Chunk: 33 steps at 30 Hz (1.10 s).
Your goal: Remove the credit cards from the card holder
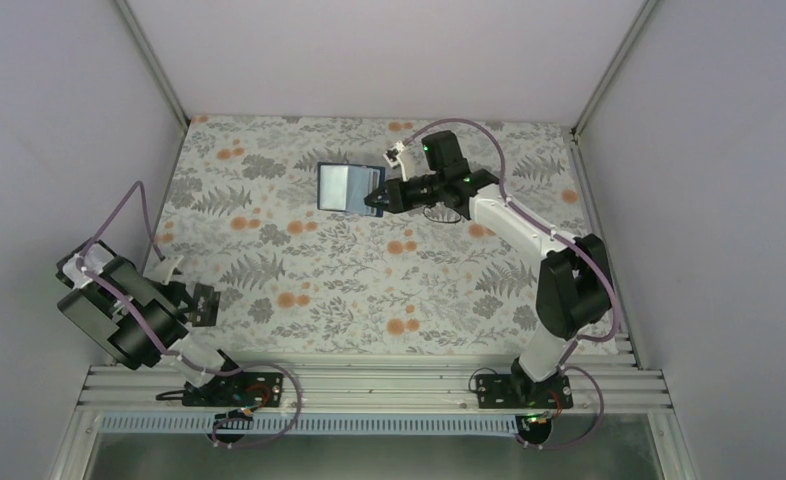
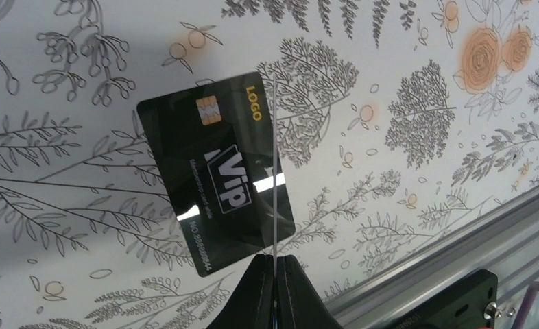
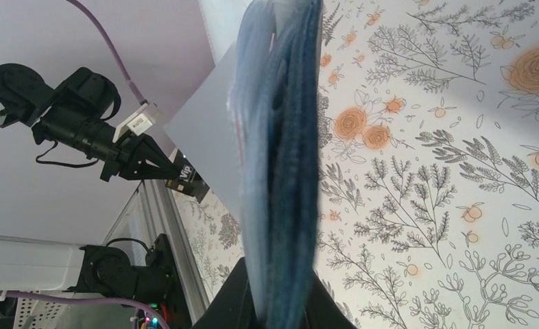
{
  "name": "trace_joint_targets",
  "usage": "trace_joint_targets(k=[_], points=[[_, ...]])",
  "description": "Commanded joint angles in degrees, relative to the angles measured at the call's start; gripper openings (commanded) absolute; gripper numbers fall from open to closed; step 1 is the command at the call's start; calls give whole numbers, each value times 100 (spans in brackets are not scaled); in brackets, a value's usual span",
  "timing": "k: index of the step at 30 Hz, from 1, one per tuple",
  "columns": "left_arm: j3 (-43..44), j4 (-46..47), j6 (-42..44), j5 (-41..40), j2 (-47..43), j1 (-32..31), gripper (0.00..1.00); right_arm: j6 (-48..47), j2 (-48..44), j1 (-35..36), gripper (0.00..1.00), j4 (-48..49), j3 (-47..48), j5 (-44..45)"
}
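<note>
My top view looks down from above and behind the bases (image 1: pixel 224 385), far enough to take in the whole table (image 1: pixel 299 270). The left wrist view sits close, facing down past the left gripper (image 2: pixel 275 264) at the black card (image 2: pixel 215 171). The right wrist view looks along the holder (image 3: pixel 280 171) toward the left arm (image 3: pixel 81 130); both wrist views share that card and the rail (image 2: pixel 459 233).

Black joints (image 1: pixel 567 290); white links (image 1: pixel 504 222); purple cables (image 1: pixel 459 122); green light (image 1: pixel 428 150).
</note>
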Motion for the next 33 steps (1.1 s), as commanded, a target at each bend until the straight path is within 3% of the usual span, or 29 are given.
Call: trace_joint_targets(k=[1, 7, 15, 23, 33], points=[[94, 201, 61, 328, 175, 101, 2, 1, 20, 83, 4, -233, 415, 112], [-50, 193, 184, 384, 368, 149, 2, 2, 92, 102, 4, -346, 617, 183], [128, -492, 504, 878, 326, 151, 2, -4, 297, 148, 4, -409, 838, 144], [-194, 343, 0, 507, 491, 215, 2, -138, 356, 164, 4, -564, 956, 190], [-182, 629, -159, 342, 777, 369, 2, -191, 354, 168, 4, -583, 978, 159]])
